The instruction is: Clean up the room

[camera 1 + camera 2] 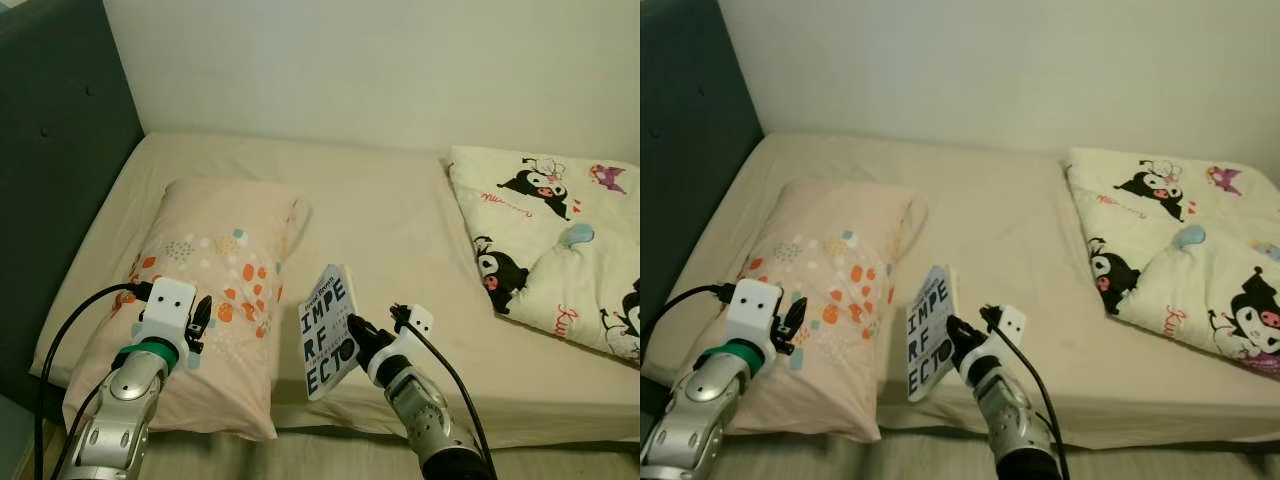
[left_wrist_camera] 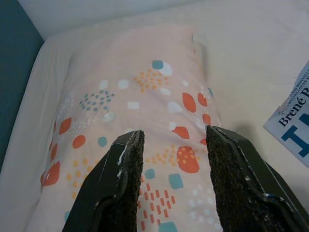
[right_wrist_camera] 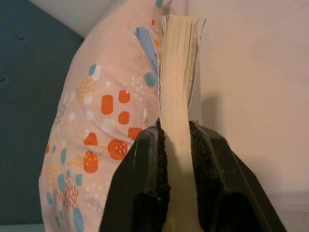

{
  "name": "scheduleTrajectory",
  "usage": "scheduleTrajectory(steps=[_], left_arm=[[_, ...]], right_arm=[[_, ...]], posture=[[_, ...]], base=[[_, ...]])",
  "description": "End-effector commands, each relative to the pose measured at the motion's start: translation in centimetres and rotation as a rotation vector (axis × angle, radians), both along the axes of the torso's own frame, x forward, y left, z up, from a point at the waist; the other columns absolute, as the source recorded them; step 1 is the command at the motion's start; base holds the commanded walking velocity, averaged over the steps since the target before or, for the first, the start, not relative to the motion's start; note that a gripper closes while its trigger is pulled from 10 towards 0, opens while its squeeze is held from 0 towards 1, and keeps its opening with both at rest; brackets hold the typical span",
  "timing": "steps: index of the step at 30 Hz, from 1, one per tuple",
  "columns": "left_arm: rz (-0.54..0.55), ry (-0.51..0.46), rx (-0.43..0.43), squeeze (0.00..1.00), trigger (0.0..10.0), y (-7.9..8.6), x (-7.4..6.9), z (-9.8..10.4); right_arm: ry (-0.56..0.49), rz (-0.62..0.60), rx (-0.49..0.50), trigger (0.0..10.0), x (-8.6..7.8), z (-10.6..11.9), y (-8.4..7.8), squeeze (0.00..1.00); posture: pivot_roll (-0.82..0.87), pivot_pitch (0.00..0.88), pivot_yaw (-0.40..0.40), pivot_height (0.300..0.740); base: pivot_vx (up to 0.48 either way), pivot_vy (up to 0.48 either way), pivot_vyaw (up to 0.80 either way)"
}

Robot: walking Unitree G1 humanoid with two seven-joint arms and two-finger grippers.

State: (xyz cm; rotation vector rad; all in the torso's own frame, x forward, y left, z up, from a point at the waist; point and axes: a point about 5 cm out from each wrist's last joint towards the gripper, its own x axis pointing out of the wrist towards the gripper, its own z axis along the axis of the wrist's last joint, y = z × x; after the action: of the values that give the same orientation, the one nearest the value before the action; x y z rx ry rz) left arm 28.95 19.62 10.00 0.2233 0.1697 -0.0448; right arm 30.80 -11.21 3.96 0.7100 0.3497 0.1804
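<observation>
My right gripper (image 1: 347,349) is shut on a white paperback book (image 1: 327,330) with blue cover lettering. It holds the book upright above the bed's front edge, right of the pillow. In the right wrist view both black fingers (image 3: 147,169) clamp the book's page edge (image 3: 177,72). My left gripper (image 1: 201,318) hovers open over the front part of the peach pillow (image 1: 215,270) with orange and teal spots. Nothing sits between its fingers (image 2: 120,179), and the pillow (image 2: 140,101) lies under them. A corner of the book (image 2: 292,130) shows beside that pillow.
The beige mattress (image 1: 390,230) runs to the white wall. A dark teal headboard (image 1: 50,170) stands along the left. A cream cartoon-print quilt (image 1: 560,250) lies bunched at the right. A strip of floor (image 1: 330,455) shows in front of the bed.
</observation>
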Motion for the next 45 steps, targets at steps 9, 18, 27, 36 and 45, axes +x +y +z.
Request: scheduleTrajectory(steps=[9,18,27,36,45], left_arm=[[0.002,0.029,-0.023,0.00,10.0,0.02,-0.21,-0.56],[0.001,0.029,-0.028,0.00,10.0,-0.02,-0.26,-0.58],[0.003,0.028,-0.031,0.00,10.0,-0.02,-0.35,-0.60],[0.005,0.027,-0.035,0.00,10.0,-0.14,-0.47,-0.69],[0.015,0.020,-0.020,0.00,10.0,-0.15,-0.47,-0.71]], right_arm=[[-0.012,-0.020,-0.008,10.0,0.26,0.16,-0.38,0.00],[-0.012,-0.020,-0.010,10.0,0.30,0.15,-0.43,0.00],[-0.012,-0.015,-0.013,10.0,0.35,0.17,-0.44,0.00],[-0.013,-0.003,-0.021,10.0,0.40,0.13,-0.44,0.00],[-0.013,0.003,-0.027,10.0,0.38,0.12,-0.43,0.00]], posture=[[0.16,0.000,0.022,0.740],[0.16,0.000,0.018,0.740],[0.16,0.000,0.015,0.740],[0.16,0.000,0.009,0.740],[0.16,0.000,0.008,0.740]], base=[[0.289,0.000,0.00],[0.314,0.000,0.00],[0.315,0.000,0.00],[0.302,0.000,0.00],[0.115,0.000,0.00]])
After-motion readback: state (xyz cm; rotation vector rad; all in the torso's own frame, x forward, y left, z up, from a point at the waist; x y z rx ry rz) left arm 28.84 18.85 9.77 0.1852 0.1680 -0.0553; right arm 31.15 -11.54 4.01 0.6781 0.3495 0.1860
